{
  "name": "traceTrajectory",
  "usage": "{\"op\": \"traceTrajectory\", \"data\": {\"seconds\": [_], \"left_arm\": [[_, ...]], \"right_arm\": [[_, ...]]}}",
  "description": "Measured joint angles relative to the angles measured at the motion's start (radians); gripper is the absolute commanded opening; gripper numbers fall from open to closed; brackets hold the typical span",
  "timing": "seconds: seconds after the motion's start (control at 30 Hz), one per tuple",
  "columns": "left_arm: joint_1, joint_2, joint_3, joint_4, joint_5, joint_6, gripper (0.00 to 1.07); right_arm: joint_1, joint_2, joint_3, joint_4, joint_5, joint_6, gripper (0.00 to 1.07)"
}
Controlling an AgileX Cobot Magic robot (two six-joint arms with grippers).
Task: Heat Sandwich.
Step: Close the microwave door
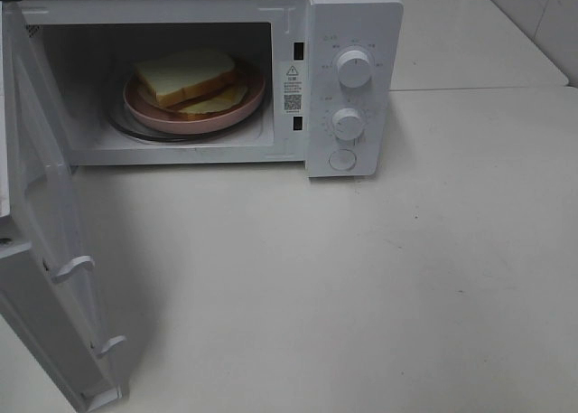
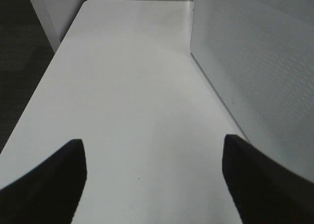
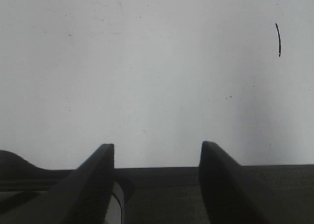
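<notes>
The sandwich (image 1: 187, 79), pale white bread with yellowish filling, lies on a round pink plate (image 1: 144, 113) inside the white microwave (image 1: 348, 15), whose door (image 1: 41, 241) hangs wide open at the left. Neither arm shows in the exterior high view. In the left wrist view my left gripper (image 2: 154, 160) is open over bare white tabletop, beside the perforated outer face of the microwave door (image 2: 255, 72), with nothing between its fingers. In the right wrist view my right gripper (image 3: 157, 155) is open above plain white table, holding nothing.
The microwave has two round knobs (image 1: 352, 67) and a button (image 1: 342, 159) on its right panel. The white table (image 1: 361, 277) stretches in front and to the right. A table edge with dark floor (image 2: 19, 62) beyond shows in the left wrist view.
</notes>
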Motion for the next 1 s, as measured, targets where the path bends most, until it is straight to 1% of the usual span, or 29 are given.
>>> {"op": "traceTrajectory", "data": {"seconds": [0.03, 0.1, 0.17, 0.53, 0.9, 1.0], "left_arm": [[0.000, 0.000, 0.000, 0.000, 0.000, 0.000, 0.74], [0.000, 0.000, 0.000, 0.000, 0.000, 0.000, 0.74], [0.000, 0.000, 0.000, 0.000, 0.000, 0.000, 0.74], [0.000, 0.000, 0.000, 0.000, 0.000, 0.000, 0.74], [0.000, 0.000, 0.000, 0.000, 0.000, 0.000, 0.74], [0.000, 0.000, 0.000, 0.000, 0.000, 0.000, 0.74]], "right_arm": [[0.000, -0.053, 0.043, 0.000, -0.022, -0.014, 0.53], [0.000, -0.081, 0.057, 0.000, -0.025, -0.018, 0.53], [0.000, -0.152, 0.084, 0.000, -0.020, -0.019, 0.53], [0.000, -0.366, 0.088, -0.001, -0.020, -0.018, 0.53], [0.000, -0.491, 0.088, -0.001, -0.020, -0.018, 0.53], [0.000, -0.552, 0.091, -0.001, -0.019, -0.018, 0.53]]}}
